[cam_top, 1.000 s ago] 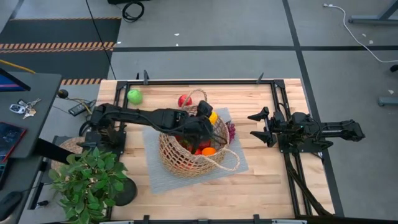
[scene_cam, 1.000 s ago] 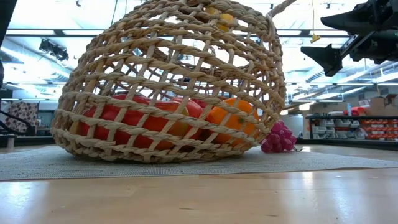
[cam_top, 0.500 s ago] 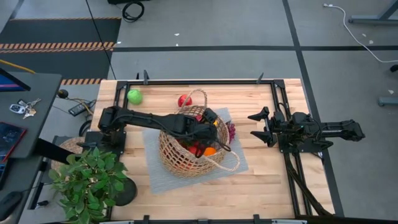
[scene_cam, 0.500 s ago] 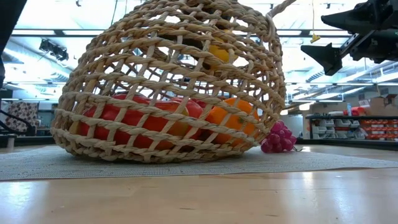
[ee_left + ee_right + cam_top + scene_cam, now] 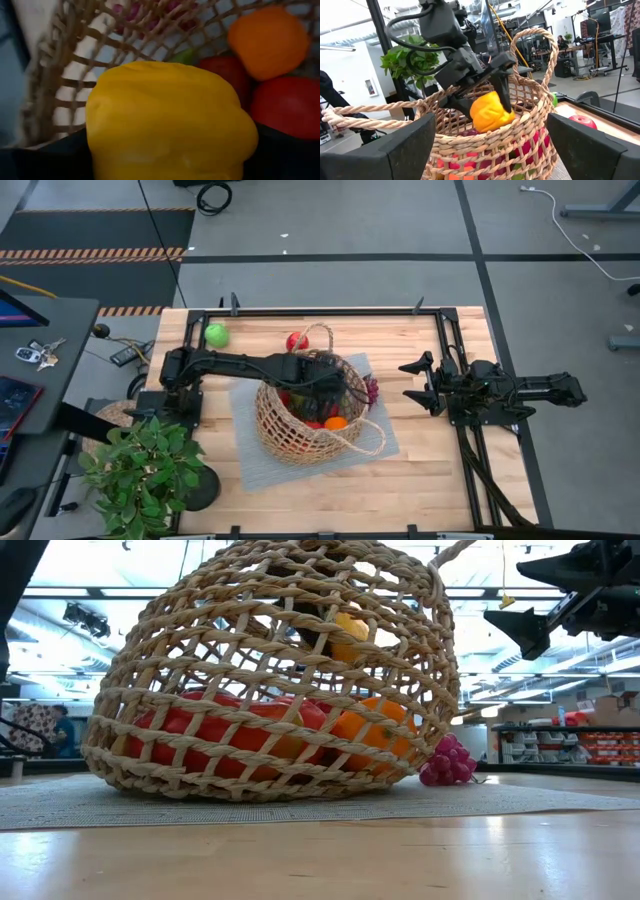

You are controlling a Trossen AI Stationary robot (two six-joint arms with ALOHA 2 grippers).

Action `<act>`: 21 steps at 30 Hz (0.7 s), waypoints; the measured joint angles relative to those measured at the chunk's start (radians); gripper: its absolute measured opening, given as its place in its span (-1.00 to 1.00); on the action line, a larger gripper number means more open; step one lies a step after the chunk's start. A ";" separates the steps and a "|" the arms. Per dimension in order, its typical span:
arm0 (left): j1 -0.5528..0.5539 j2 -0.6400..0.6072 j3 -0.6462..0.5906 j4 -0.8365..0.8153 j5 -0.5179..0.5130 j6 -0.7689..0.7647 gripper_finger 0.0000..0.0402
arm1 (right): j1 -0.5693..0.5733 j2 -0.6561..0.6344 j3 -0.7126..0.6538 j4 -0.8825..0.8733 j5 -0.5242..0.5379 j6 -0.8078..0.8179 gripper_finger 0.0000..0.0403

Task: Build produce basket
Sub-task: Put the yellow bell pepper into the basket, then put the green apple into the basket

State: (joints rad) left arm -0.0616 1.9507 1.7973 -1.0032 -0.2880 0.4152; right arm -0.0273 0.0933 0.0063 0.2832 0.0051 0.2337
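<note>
The left arm stretches across the worktop (image 5: 420,470) from its base, its wrist bent down over the basket (image 5: 305,430); the left gripper (image 5: 492,107) hangs just inside the rim, its fingers (image 5: 504,95) clamped on a yellow pepper (image 5: 490,112); red and orange produce (image 5: 260,735) lies below it, apparently untouched by the pepper; the right gripper (image 5: 418,385) waits beside the basket, fingers spread apart; purple grapes (image 5: 447,762) lie against the basket's wall.

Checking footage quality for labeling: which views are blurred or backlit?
Left wrist view: yellow pepper fills the frame, soft and blurred. Low view: bright ceiling lights backlight the basket. Right wrist view: the right gripper's fingers blurred, basket sharp. High view: even light.
</note>
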 joint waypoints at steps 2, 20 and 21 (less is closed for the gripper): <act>0.008 0.000 0.000 0.000 0.035 -0.034 0.72 | 0.000 0.000 0.000 0.000 0.000 0.000 0.91; 0.039 0.000 0.000 -0.019 0.091 -0.226 0.99 | 0.000 0.000 0.000 0.000 0.000 0.000 0.91; 0.039 0.000 0.000 -0.017 0.086 -0.222 0.99 | 0.000 0.000 0.000 0.000 0.000 0.000 0.91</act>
State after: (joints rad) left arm -0.0231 1.9507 1.7973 -1.0204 -0.2016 0.1930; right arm -0.0273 0.0933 0.0063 0.2832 0.0051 0.2337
